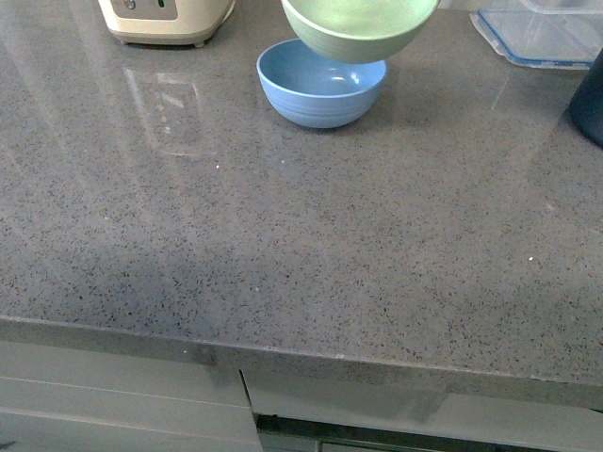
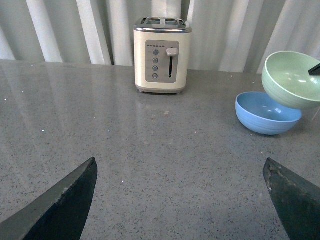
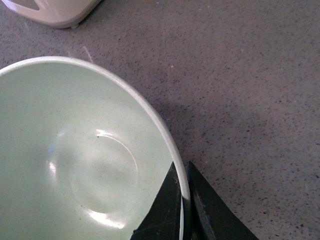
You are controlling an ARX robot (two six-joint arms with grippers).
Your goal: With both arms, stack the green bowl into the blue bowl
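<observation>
The pale green bowl (image 1: 358, 28) hangs in the air, tilted, just above and slightly right of the light blue bowl (image 1: 320, 83), which stands on the grey counter at the back. My right gripper (image 3: 182, 172) is shut on the green bowl's rim (image 3: 165, 132), one finger inside and one outside. In the left wrist view the green bowl (image 2: 292, 80) overlaps the blue bowl (image 2: 267, 114) at the right. My left gripper (image 2: 180, 175) is open and empty, low over bare counter, well away from both bowls. Neither arm shows in the front view.
A cream toaster (image 2: 161, 55) stands at the back of the counter (image 1: 283, 245), left of the bowls. A clear lidded container (image 1: 542, 33) sits at the back right, and a dark navy vessel (image 1: 589, 104) at the right edge. The counter's front edge (image 1: 283, 353) runs near me.
</observation>
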